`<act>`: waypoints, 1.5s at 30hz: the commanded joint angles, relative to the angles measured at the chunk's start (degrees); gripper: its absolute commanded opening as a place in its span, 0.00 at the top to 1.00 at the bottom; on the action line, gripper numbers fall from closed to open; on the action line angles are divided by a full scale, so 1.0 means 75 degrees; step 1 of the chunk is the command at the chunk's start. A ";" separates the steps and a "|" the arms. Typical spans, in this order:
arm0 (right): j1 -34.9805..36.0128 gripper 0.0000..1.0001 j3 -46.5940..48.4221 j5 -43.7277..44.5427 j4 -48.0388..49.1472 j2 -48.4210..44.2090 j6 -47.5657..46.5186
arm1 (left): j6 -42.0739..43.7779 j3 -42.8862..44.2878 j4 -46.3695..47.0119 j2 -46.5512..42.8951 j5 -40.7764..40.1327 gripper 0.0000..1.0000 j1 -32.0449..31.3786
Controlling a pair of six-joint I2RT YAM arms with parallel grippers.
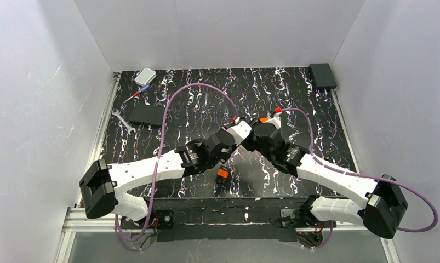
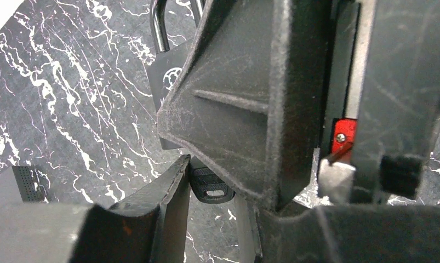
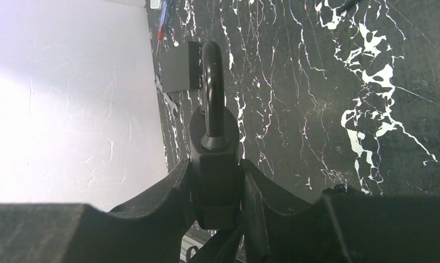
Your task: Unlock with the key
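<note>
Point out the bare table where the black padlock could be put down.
Widest bare stretch: the far middle of the table, between the white box and the black box. Another runs along the right edge. Crowded: the far left, with screwdriver, wrench and black slab, and the centre, where the left gripper and right gripper meet near the orange padlock.

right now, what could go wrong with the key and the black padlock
The left hand pinches the key by its black head only, so a push could twist it or knock it loose. The keyhole shows in no view, so a misaligned blade could scrape the black padlock unseen. The right hand clamps the padlock's sides very close to the left hand, so the two hands may collide.
</note>
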 commanded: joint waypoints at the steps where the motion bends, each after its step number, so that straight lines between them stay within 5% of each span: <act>1: 0.0132 0.99 0.0324 0.0042 0.0160 -0.0183 -0.0015 | 0.0057 0.0433 -0.0235 -0.0275 -0.0313 0.92 0.0060; 5: 0.0132 0.99 0.0185 0.0210 0.0378 -0.0406 -0.0166 | -0.0265 0.0208 -0.0416 -0.0741 0.0445 0.35 0.0065; 7: 0.0132 0.99 0.0123 0.0314 0.0480 -0.0504 -0.0241 | -0.0514 0.0080 -0.0539 -0.1042 0.0855 0.21 0.0102; 10: 0.0132 0.99 0.0092 0.0451 0.0526 -0.0648 -0.0340 | -0.1175 -0.0104 -0.0688 -0.1501 0.1596 0.14 0.0306; 20: 0.0132 0.99 -0.0122 0.0402 0.1083 -0.0906 -0.0297 | -0.4526 -0.1883 0.1042 -0.3270 0.5161 0.29 0.2441; 27: 0.0132 0.99 -0.0252 0.0187 0.1687 -0.0856 -0.0112 | -0.5699 -0.2252 0.2535 -0.2985 0.5743 0.38 0.2499; 45: 0.0132 0.99 -0.0259 0.0038 0.2345 -0.0998 -0.0219 | -0.6215 -0.2159 0.3001 -0.2384 0.6342 0.54 0.2931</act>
